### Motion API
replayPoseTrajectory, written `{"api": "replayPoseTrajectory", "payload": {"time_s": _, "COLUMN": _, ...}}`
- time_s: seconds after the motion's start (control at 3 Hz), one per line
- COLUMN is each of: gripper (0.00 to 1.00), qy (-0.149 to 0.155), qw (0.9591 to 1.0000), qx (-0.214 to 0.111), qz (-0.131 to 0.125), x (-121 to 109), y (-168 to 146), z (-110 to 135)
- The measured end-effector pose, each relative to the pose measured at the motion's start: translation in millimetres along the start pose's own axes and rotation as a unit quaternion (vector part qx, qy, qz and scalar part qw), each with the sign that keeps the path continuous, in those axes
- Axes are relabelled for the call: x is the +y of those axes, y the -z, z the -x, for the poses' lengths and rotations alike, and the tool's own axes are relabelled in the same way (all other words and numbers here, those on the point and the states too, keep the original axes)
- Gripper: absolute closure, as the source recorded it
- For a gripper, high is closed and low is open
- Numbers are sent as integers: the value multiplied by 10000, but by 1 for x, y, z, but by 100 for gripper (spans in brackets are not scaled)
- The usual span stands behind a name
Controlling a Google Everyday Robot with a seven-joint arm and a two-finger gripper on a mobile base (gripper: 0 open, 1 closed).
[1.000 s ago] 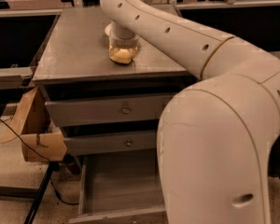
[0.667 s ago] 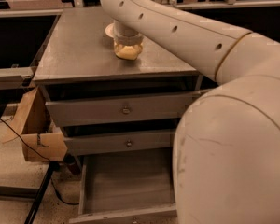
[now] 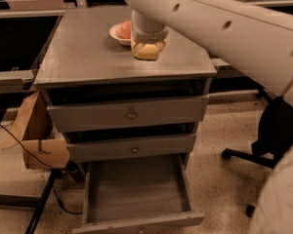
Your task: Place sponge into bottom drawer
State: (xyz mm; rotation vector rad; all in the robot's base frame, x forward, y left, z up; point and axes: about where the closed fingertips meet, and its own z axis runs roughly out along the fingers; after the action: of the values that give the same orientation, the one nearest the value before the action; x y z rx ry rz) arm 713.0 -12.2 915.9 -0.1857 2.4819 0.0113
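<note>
My gripper point(image 3: 147, 45) hangs from the big white arm over the front middle of the grey cabinet top. It is shut on the sponge point(image 3: 148, 52), a pale yellow foam lump that shows just below the wrist, low over the top, right of the white bowl. The bottom drawer point(image 3: 136, 224) is pulled open at the foot of the cabinet, and its grey tray holds nothing. It lies well below and in front of the gripper.
A white bowl point(image 3: 116, 34) with a red-orange fruit point(image 3: 125, 29) sits just left of the gripper. The two upper drawers with knobs point(image 3: 131, 114) are shut. A cardboard box point(image 3: 36, 143) and cables lie at the left. A black office chair point(image 3: 276, 130) stands at the right.
The gripper and the sponge have moved right, away from the bowl. The view has not shifted, but more of the cabinet now shows.
</note>
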Motion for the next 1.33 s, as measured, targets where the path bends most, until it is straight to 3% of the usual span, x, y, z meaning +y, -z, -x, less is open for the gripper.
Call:
{"api": "replayPoseTrajectory", "payload": {"time_s": 0.33, "gripper": 100, "qy": 422, "qw": 9985, "qx": 190, "qz": 290, "x": -15, "y": 15, "z": -31}}
{"api": "replayPoseTrajectory", "payload": {"time_s": 0.67, "gripper": 100, "qy": 679, "qw": 9931, "qx": 613, "qz": 738, "x": -39, "y": 3, "z": -84}}
{"api": "replayPoseTrajectory", "payload": {"time_s": 1.0, "gripper": 100, "qy": 744, "qw": 9837, "qx": 1063, "qz": 1242, "x": -64, "y": -19, "z": -145}}
{"api": "replayPoseTrajectory", "payload": {"time_s": 1.33, "gripper": 100, "qy": 700, "qw": 9696, "qx": 1507, "qz": 1795, "x": -85, "y": -39, "z": -202}}
